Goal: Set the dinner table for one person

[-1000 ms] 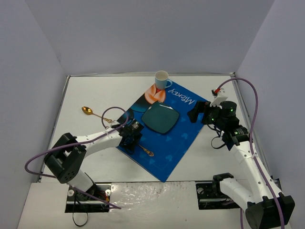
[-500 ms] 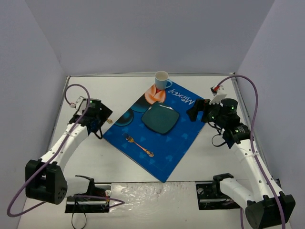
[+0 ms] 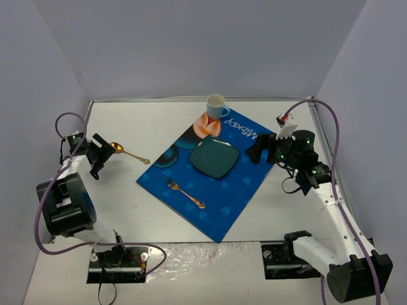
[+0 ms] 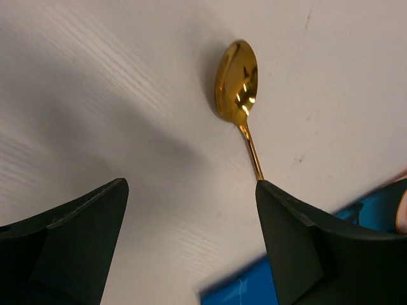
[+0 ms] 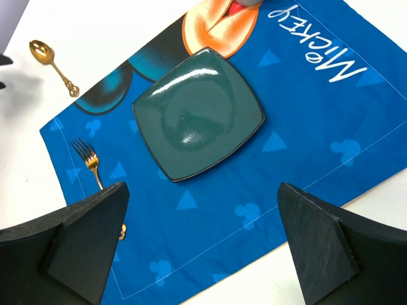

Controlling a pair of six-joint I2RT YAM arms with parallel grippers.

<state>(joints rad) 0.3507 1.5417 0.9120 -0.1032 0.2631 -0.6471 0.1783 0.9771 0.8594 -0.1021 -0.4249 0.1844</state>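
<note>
Reaching for the gold spoon (image 3: pixel 130 154) looks like the left arm's job. The spoon lies on the bare white table (image 3: pixel 146 121) at the left of the top view, off the blue mat (image 3: pixel 241 184). Its bowl points toward the left pincer (image 3: pixel 100 154) and its handle runs down and right to the mat's left corner.

The left pincer is spread wide and holds nothing. In its wrist view the spoon (image 4: pixel 236 82) sits ahead of the pincer (image 4: pixel 191 184) in the upper half of the frame, off centre to the right. The handle slants down to the tip of the right-hand finger, so the long axis runs nearly along the approach rather than across the gap. I judge a turn of the wrist or a sideways shift is needed before the fingers can close across the handle.

The right pincer (image 3: pixel 257 152) hangs at the mat's right edge, open and empty, well apart from the spoon. The left arm is plainly nearer.
</note>
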